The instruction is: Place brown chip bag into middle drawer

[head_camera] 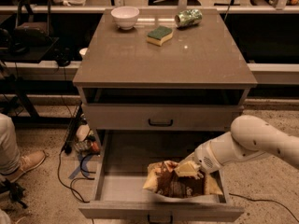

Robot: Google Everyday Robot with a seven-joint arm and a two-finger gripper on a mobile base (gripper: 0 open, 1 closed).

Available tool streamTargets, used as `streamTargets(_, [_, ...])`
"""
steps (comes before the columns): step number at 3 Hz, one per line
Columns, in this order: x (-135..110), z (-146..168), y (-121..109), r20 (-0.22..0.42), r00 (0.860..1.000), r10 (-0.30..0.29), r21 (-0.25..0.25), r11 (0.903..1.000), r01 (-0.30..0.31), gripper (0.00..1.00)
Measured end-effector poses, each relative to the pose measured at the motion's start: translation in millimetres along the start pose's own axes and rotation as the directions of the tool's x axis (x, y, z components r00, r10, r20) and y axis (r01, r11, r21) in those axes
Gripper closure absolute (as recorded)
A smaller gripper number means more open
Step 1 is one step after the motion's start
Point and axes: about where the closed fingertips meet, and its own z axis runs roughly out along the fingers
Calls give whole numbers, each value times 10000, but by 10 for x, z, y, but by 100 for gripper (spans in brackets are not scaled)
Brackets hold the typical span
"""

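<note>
The middle drawer [122,183] is seen pulled well out below the cabinet. The bag [177,185] is being lowered into its tray, toward 4 o'clock, crumpled and tilted. The gripper [188,168] is set against the bag's top at about 1 o'clock, brought in from 3 o'clock on the white arm [254,141]. The bag is held by the gripper. The upper drawer [121,118] is shut. On the cabinet top [187,64], a bowl [124,17] is placed at 11 o'clock, a sponge [160,35] at 12 and a can [188,18] at 1. A shoe [28,162] is seen on the floor at 9 o'clock.
</note>
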Motion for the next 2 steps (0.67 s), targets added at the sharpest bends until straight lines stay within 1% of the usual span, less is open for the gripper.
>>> streamTargets(1, [82, 276, -59, 115, 9976, 690, -75, 9976, -689, 85])
streamTargets(2, [141, 467, -88, 192, 9939, 1083, -231, 9939, -1078, 62])
